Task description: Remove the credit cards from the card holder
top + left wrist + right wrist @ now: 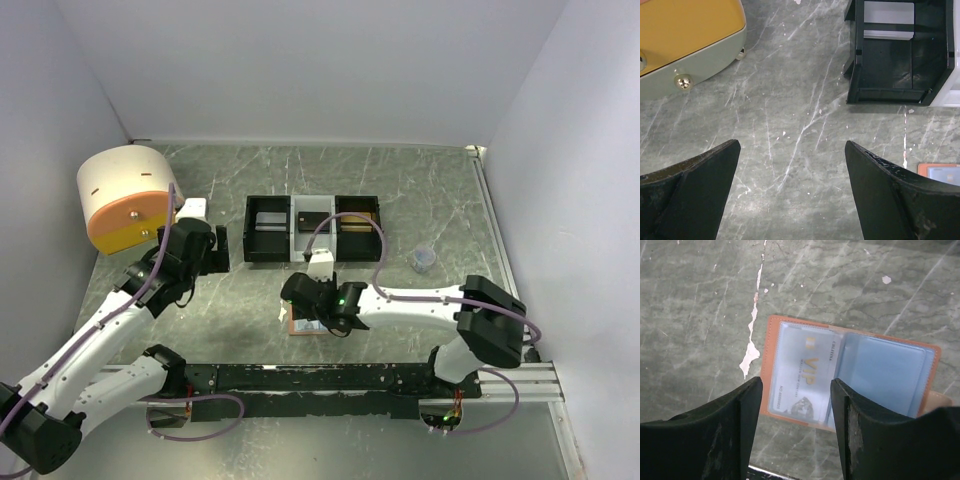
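**card holder lies open beneath the right end effector**

the right wrist view gives what the overhead view cannot. there the card holder [880, 367] lies flat and spread open on the bench [700, 300], mid-frame, an orange border around pale blue clear sleeves. a card [802, 372] marked "vip" sits in the sleeve toward the left of the frame. the other sleeve is hazy and its contents cannot be made out. the right end effector [795, 387] stands partly open. its dark fingers [715, 435] rise from the bottom edge on either side of that card, with nothing clamped between them. whether the tips touch the holder cannot be told.

from above, the right end effector [318, 300] hides nearly all of the card holder [297, 327]. only a bit of the orange border and pale blue sleeves shows at lower centre, below the black-and-white tray [265, 258].

the left wrist view shows the left end effector [792, 190] spread wide over the bench, gripping nothing. a corner of the card holder [940, 172] peeks in at the right edge. the tray [890, 95] is at upper right and a yellow-and-cream container [690, 30] at upper left.

the overhead view places the left end effector [215, 248] well to the left of the holder, beside the container [125, 200]. a small translucent cup [424, 258] stands to the right of the tray.
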